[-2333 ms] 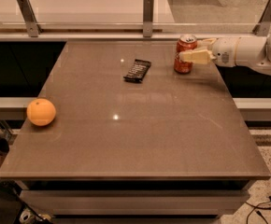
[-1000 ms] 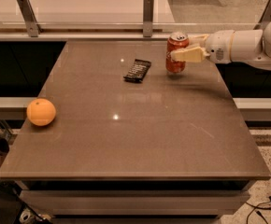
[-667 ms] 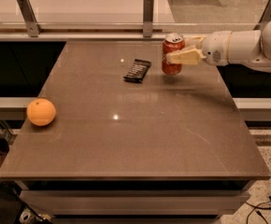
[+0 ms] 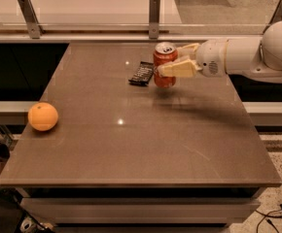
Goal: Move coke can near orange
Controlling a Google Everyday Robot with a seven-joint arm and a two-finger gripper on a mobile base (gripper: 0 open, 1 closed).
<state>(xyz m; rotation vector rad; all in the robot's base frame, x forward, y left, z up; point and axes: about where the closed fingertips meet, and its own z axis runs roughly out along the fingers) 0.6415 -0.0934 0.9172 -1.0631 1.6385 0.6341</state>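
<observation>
Since the earlier view, we have carried the coke can (image 4: 164,62) away from the table's arm-side edge and inward, so it now sits just beside the snack bar (image 4: 142,73). Our gripper (image 4: 174,61) is closed around the can's body, one finger (image 4: 178,69) across its near face and the other behind it. The can is upright, and the shadow beneath it suggests it is held just clear of the surface. We judge that this side grip keeps it level for the trip.

Out from the gripper, the snack bar lies immediately past the can, away from the arm and slightly to the far side of the line to the goal. The orange (image 4: 43,116) is well apart, nearer the front and close to the table's (image 4: 155,144) far side edge. Bare tabletop fills the stretch between. We should stop short of the orange, because a nudge could roll it off that edge.
</observation>
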